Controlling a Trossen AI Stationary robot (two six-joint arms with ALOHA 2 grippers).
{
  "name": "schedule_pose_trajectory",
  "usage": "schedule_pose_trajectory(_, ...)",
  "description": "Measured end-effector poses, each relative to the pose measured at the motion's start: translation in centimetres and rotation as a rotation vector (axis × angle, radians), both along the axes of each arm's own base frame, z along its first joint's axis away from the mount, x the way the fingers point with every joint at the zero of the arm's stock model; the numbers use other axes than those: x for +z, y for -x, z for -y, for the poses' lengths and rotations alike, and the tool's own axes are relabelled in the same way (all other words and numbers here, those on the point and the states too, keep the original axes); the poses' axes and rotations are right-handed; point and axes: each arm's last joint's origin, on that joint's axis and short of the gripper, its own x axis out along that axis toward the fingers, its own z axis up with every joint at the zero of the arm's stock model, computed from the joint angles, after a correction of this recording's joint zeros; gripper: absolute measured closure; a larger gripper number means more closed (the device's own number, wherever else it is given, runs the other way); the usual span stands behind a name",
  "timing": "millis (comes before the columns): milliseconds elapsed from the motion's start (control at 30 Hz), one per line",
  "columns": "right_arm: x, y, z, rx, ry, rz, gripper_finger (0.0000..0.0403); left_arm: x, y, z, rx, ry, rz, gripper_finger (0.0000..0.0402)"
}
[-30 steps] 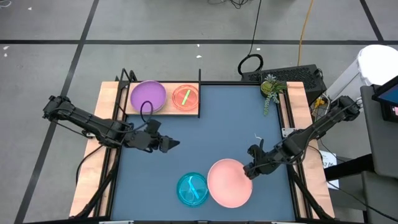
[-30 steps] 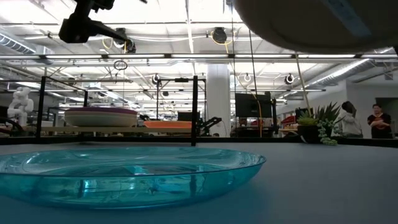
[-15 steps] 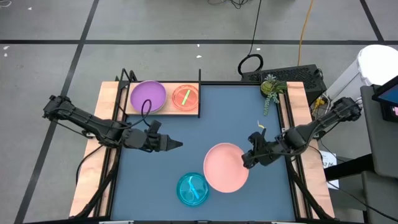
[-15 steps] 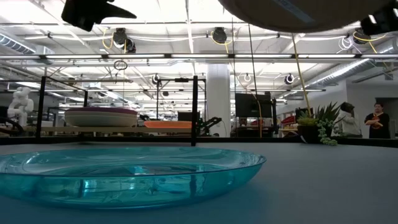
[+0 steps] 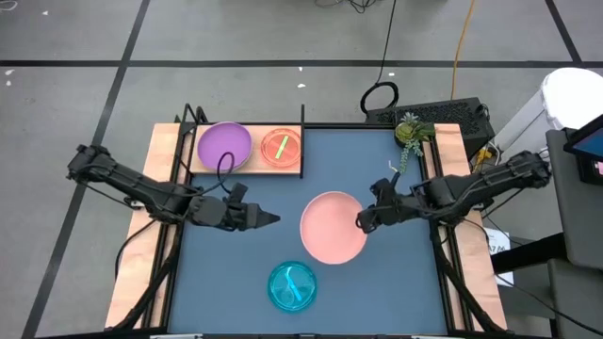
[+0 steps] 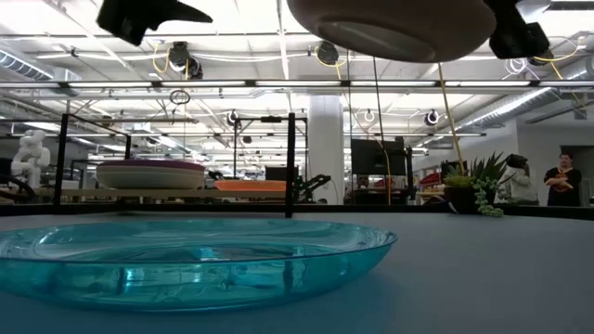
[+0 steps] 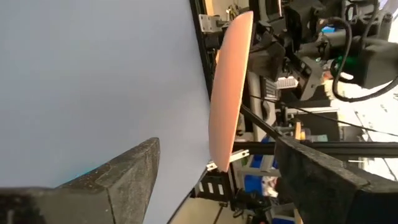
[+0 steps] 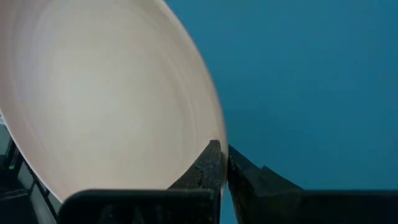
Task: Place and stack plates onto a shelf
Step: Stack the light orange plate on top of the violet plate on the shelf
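Salmon pink plate (image 5: pixel 334 227), probably light, stiff plastic, hangs above mid-table, pinched at its rim by the right gripper (image 5: pixel 364 220); rim holds suit it. Left gripper (image 5: pixel 261 218) waits, fingers apart.

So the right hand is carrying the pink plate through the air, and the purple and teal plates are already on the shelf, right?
Not quite: the teal plate lies on the table, as the high view shows. The orange plate sits beside the purple plate on the shelf. The right hand does carry the pink plate.
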Motion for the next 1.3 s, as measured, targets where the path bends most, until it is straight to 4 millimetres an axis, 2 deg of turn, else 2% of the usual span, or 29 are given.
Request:
schedule_pose_trajectory(100,0.1,-0.2,0.6,-0.009,0.006,0.010,0.0403,1.2,-1.5,0.3,-0.003,-0.038,-0.011,0.0082)
schedule_pose_trajectory(233,0.1,-0.4,1.0,-0.023,0.008,0.017,0.0403,1.6,-3.4,0.3,0.032,-0.098,-0.134,0.0082)
schedule_pose_trajectory(467,0.2,-0.6,1.7,-0.041,0.020,0.025,0.0403,2.4,-6.4,0.2,0.055,-0.141,-0.169,0.0083)
schedule_pose_trajectory(767,0.2,-0.8,2.6,-0.058,0.037,0.034,0.0403,1.7,-7.8,-0.8,0.103,-0.159,-0.199,0.0086)
schedule_pose_trajectory(867,0.3,-0.9,2.8,-0.063,0.041,0.036,0.0403,1.6,-7.7,-1.1,0.134,-0.180,-0.209,0.0108)
schedule_pose_trajectory(1133,0.3,-0.9,3.2,-0.086,0.069,0.038,0.0403,1.5,-7.7,-1.6,0.151,-0.229,-0.228,0.0204)
schedule_pose_trajectory(1300,0.3,-0.9,3.3,-0.090,0.072,0.038,0.0403,1.5,-7.8,-1.9,0.162,-0.241,-0.229,0.0229)
